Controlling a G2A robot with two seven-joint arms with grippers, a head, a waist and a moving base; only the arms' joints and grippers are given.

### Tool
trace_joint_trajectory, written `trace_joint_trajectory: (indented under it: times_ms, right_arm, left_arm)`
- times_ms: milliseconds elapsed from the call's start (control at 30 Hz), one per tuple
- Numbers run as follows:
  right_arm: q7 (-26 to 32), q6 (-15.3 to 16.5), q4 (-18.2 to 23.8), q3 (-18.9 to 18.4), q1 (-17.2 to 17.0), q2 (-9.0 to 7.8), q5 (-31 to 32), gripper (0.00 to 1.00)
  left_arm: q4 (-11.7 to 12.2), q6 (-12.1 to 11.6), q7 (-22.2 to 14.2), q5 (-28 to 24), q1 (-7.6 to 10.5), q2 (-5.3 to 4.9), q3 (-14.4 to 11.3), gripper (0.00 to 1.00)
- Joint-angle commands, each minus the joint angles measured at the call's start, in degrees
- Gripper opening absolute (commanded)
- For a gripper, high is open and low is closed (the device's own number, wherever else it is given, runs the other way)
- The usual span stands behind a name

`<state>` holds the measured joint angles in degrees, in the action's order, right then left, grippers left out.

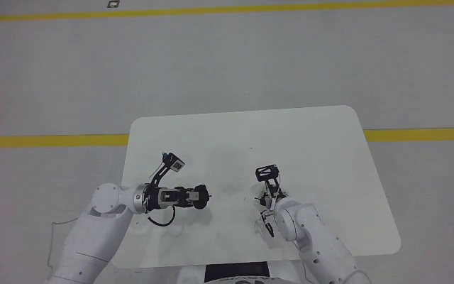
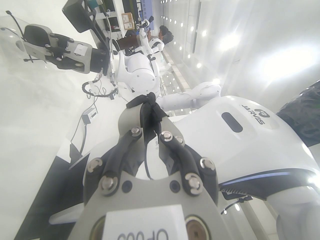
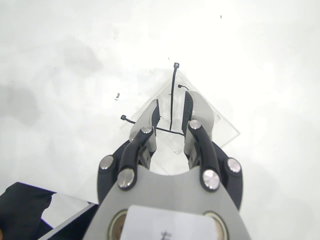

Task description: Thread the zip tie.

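Several black zip ties lie on a small clear plate (image 3: pixel 226 129) on the white table (image 1: pixel 319 142). One zip tie (image 3: pixel 172 93) runs straight away from the wrist, and a second zip tie (image 3: pixel 140 124) crosses its tail end. My right gripper (image 3: pixel 172 98) points down just above the plate, open, with a finger on each side of the straight tie. The left wrist view shows that right gripper (image 2: pixel 27 41) over the plate (image 2: pixel 8 24). My left gripper (image 2: pixel 150 111) hovers level to the left of it (image 1: pixel 204 195), shut, its tips pinching a black zip tie.
The white table reaches far beyond and to the right of both grippers. Its front edge (image 1: pixel 213 264) is close behind the arms. Grey floor with yellow lines surrounds it.
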<state>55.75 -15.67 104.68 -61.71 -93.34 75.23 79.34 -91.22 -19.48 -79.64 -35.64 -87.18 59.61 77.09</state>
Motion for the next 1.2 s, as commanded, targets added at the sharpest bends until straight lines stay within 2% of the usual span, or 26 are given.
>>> trace_joint_trajectory:
  times_ms: [0,133,300,500,733,867,1167]
  right_arm:
    - [0.09,-0.59,-0.67,0.23,0.37,0.11,0.16,0.15]
    - [-0.01,-1.56,-1.1,0.38,0.78,0.3,0.08,0.0]
    - [-0.78,-1.83,0.87,-0.6,-0.35,0.19,0.03,0.0]
    - [-2.95,-0.79,6.57,-3.53,-4.14,-0.31,-1.47,0.0]
    - [-13.68,3.38,14.01,-9.32,-11.14,-0.88,-11.54,0.0]
    - [-19.16,9.02,16.7,-12.7,-15.32,-1.24,-19.96,0.0]
    - [-19.36,9.59,16.77,-12.97,-15.57,-1.28,-20.66,0.0]
  left_arm:
    - [0.0,0.0,0.0,0.0,0.0,0.0,0.0,0.0]
    - [0.0,0.0,0.0,0.0,0.0,0.0,0.0,0.0]
    - [0.0,0.0,0.0,0.0,0.0,0.0,0.0,0.0]
    - [0.0,0.0,0.0,0.0,0.0,0.0,0.0,0.0]
    - [0.0,0.0,0.0,0.0,0.0,0.0,0.0,0.0]
    - [0.0,0.0,0.0,0.0,0.0,0.0,0.0,0.0]
    - [0.0,0.0,0.0,0.0,0.0,0.0,0.0,0.0]
